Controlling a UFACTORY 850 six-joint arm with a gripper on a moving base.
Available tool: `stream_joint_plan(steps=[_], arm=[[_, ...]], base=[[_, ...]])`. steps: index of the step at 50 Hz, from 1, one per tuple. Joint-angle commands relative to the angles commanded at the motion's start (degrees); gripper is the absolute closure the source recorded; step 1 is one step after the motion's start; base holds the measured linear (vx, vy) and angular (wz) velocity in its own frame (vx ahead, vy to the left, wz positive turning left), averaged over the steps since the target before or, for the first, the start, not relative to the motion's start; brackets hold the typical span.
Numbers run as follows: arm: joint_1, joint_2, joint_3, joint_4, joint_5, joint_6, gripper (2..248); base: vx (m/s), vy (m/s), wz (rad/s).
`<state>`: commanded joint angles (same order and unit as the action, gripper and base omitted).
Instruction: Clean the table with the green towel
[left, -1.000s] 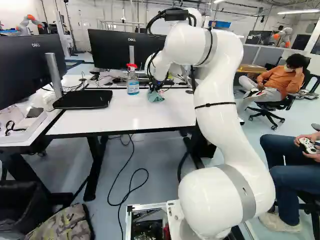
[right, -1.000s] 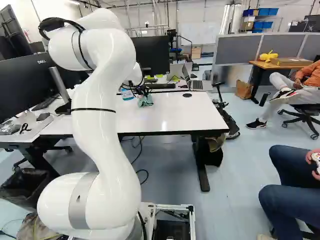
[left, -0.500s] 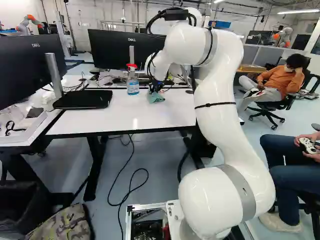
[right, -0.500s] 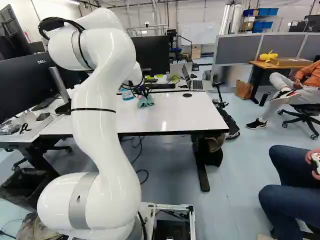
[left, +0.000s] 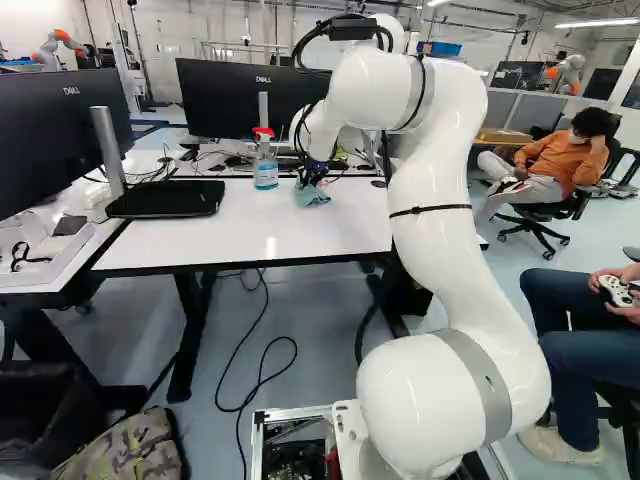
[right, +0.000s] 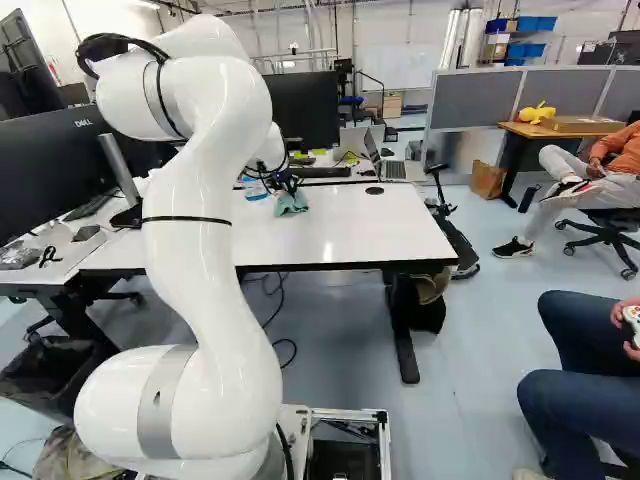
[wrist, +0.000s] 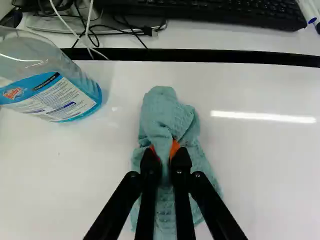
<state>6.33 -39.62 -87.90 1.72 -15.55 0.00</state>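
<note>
Gripper (left: 311, 180): The 2 fingers are clamping the green towel (wrist: 167, 117) from both sides, with orange pads (wrist: 175, 148) pressing into the bunched cloth.
Green towel: It is lying on the white desktop (left: 200, 240), extending ahead of and under the fingers.
UFACTORY 850 arm (left: 435, 230): It is reaching forward over the white desktop.
Spray bottle (left: 265, 168): This clear unit with a red trigger head and blue liquid is standing near the green towel, apart from it, left of it in the left base view.
Black keyboard (wrist: 215, 10): It is resting beyond the black strip (wrist: 200, 56) behind the green towel.
Laptop (right: 394, 169): It is standing open beyond the white desktop in the right base view.
</note>
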Motion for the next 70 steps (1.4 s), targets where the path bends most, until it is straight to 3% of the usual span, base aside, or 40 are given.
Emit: stream_joint_plan(steps=[18, 39, 70], arm=[[0.3, -1.3, -1.9, 0.0, 0.0, 0.0, 213], [2.8, -3.3, -4.8, 0.0, 0.0, 0.0, 213], [4.7, 2.7, 3.8, 0.0, 0.0, 0.0, 213]], base=[[0.0, 0.0, 0.0], [0.0, 0.0, 0.0], [0.0, 0.0, 0.0]])
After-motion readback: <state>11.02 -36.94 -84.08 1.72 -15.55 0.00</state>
